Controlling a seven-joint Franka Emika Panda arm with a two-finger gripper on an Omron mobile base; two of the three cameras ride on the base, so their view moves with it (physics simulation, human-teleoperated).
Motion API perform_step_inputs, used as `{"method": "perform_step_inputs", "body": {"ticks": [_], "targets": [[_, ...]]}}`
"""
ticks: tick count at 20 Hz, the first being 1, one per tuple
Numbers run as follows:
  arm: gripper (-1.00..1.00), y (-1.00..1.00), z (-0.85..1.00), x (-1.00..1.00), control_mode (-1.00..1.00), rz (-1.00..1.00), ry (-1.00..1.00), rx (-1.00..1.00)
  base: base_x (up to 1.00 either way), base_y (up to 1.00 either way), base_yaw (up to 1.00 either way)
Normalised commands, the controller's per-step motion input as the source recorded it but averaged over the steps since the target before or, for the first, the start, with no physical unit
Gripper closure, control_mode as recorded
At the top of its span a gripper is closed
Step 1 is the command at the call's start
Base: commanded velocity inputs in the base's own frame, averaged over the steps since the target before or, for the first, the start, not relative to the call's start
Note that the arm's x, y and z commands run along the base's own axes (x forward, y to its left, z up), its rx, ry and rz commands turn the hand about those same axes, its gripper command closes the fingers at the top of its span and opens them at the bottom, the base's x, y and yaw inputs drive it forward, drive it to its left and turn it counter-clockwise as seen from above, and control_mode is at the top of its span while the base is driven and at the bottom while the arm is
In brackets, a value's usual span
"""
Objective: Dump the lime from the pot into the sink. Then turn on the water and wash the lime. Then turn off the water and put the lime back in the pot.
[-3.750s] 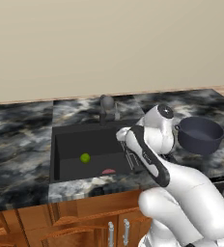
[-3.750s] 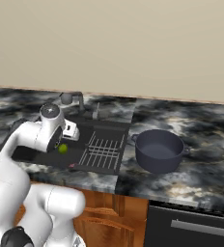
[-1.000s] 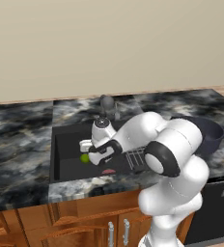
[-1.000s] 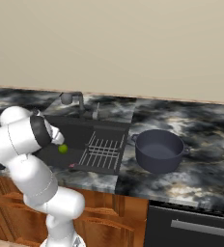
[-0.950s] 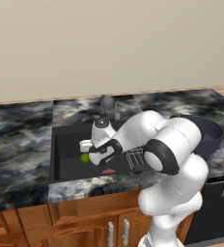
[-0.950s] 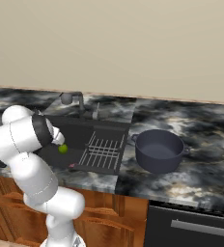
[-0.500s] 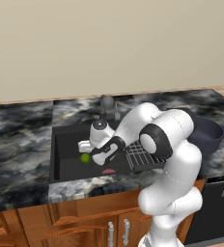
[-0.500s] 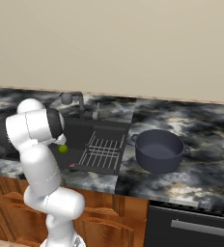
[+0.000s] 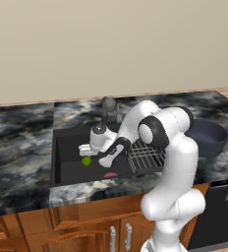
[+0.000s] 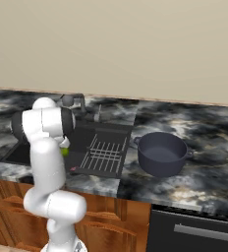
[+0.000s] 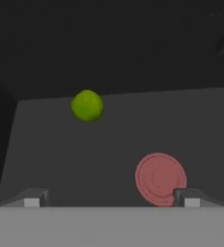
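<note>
One lime (image 11: 87,105) on the sink (image 9: 67,170) floor, ahead-left of the end effector (image 11: 111,198), fingers spread, empty. Probably light, firm, rolls easily; pinch across its middle.

1. Base views: flat, even rendered light, no clear source direction. Beige wall uniformly lit, no glare.
2. The matte black rectangular sink basin (image 9: 67,167) reads as the darkest zone; detail on its walls is mostly lost.
3. Hand view is dim. The small round yellow-green lime (image 11: 87,105) is soft-edged, slightly blurred, with no distinct shadow under it.
4. The flat pink-red round patch (image 11: 160,178) is sharper, faint concentric shading.
5. Overall low resolution, pixelated edges; no visible lens distortion at the borders.
</note>
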Motion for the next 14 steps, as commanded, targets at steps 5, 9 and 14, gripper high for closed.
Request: {"method": "perform_step_inputs", "body": {"ticks": [5,9,14], "targets": [[-1.00,0.04,-0.26,0.24,-1.00,0.00,0.00,-0.01,0.00,0.00,0.00],[-1.00,0.06,-0.22,0.22,-1.00,0.00,0.00,0.00,0.00,0.00,0.00],[-1.00,0.09,-0.17,0.23,-1.00,0.00,0.00,0.00,0.00,0.00,0.00]]}}
